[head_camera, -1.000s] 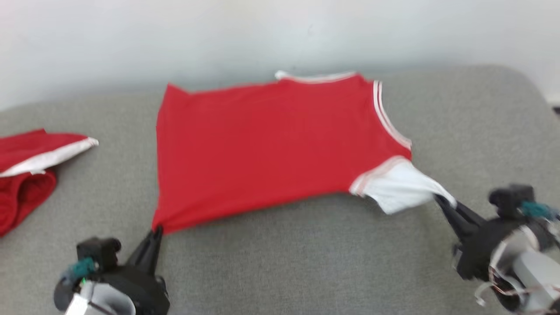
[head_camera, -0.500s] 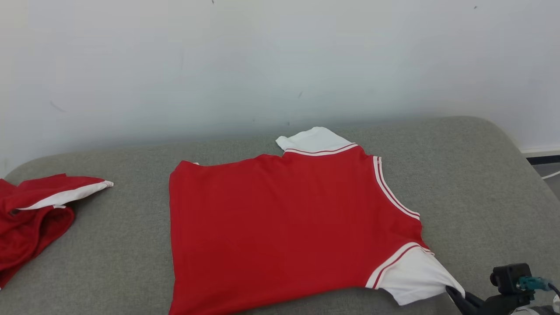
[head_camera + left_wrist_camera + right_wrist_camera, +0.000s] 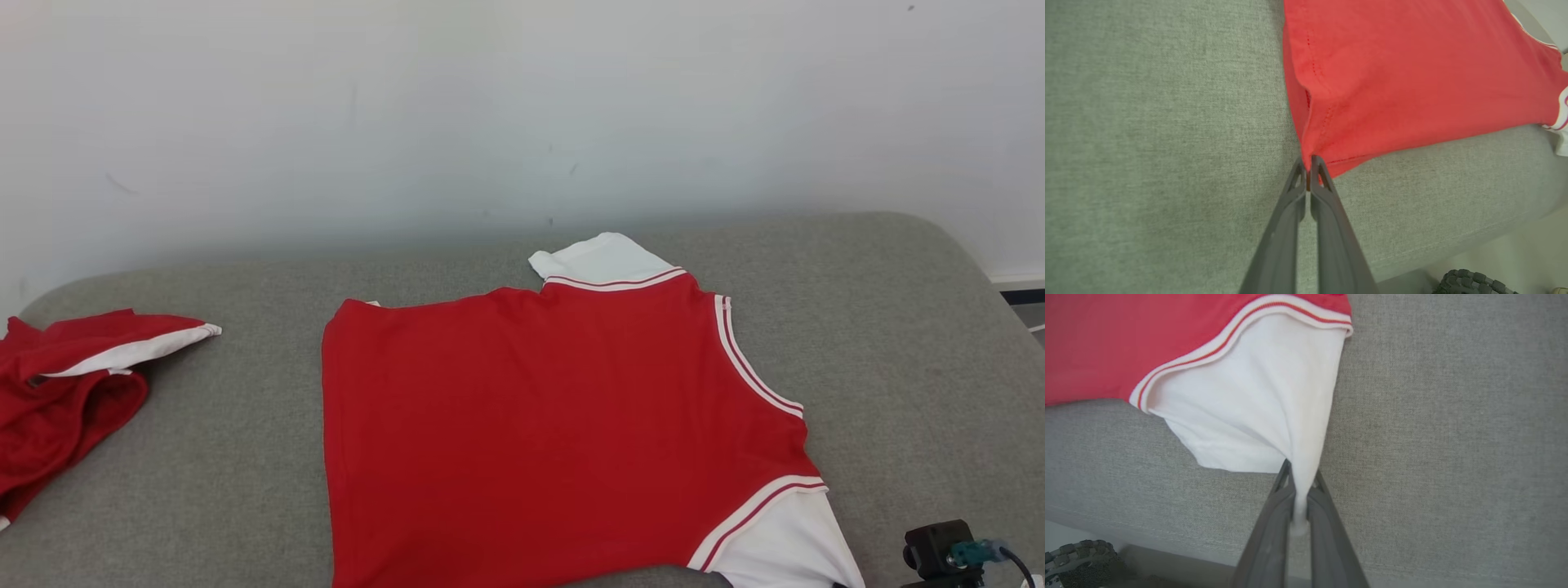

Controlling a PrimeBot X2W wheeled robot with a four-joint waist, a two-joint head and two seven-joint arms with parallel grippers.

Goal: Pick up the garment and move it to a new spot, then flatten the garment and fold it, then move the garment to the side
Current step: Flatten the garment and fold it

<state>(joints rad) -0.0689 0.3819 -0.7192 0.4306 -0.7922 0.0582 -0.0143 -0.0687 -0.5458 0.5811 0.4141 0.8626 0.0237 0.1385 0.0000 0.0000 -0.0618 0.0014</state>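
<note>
And there was the red garment, spread almost flat across the middle of the grey padded surface, its straight hem edge toward the robot's left and its white-and-red striped trim toward the right. Down at the near-left corner, the left claw was clenched tight on the hem corner, both dark fingers pressed together with a sliver of red cloth pinched between them, the fabric puckering into a small fold just above the tips. Over on the other side, the right claw was clamped on the tip of the near white sleeve, the cloth gathered into a narrow bunch that ran down between the fingers, the sleeve drawn out toward the surface's front edge. The far white sleeve poked out from the top edge of the garment, lying flat near the pale wall. Well apart at the far left, a second red garment with a white band sat crumpled at the surface's edge.
</note>
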